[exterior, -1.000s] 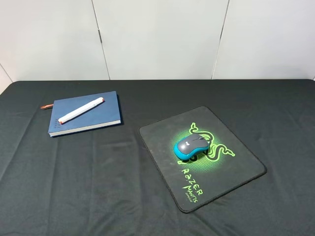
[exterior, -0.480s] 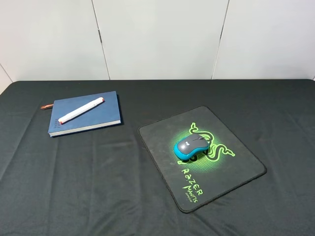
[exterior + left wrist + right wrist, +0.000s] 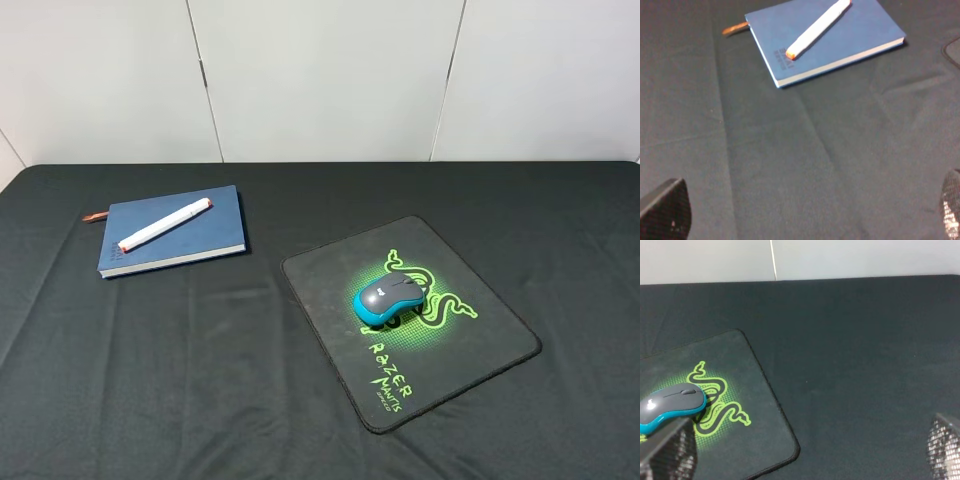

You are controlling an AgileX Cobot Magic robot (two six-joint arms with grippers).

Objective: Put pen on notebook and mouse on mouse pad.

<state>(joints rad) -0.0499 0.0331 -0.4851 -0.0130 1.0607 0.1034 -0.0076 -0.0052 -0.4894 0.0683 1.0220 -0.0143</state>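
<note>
From the high camera we see a tabletop (image 3: 200,400) draped in black cloth, with a pale panelled wall (image 3: 320,80) behind it. On the left side lies the notebook (image 3: 172,232), closed, its blue cover up and a reddish ribbon poking out at its far left corner. The pen (image 3: 165,224) rests diagonally across the cover, wholly on the notebook. Well apart from these, right of the middle, the mouse pad (image 3: 410,320) lies turned at an angle, and the mouse (image 3: 390,300) sits on its green logo, near the pad's centre. No arm shows in this view. From the left wrist camera we look down at the same notebook (image 3: 825,42) with the pen (image 3: 817,29) lying on it, one orange tip near the notebook's edge. The two left fingers (image 3: 665,215) appear only as dark tips at opposite corners of the picture, spread wide over bare cloth and holding nothing; the left gripper (image 3: 805,220) hangs clear of the notebook. From the right wrist camera we see the mouse pad (image 3: 740,410) with the mouse (image 3: 670,405) on its logo. The right fingers (image 3: 667,455) also stand far apart at the picture's corners, empty, and the right gripper (image 3: 805,455) sits over cloth beside the pad's edge.
</note>
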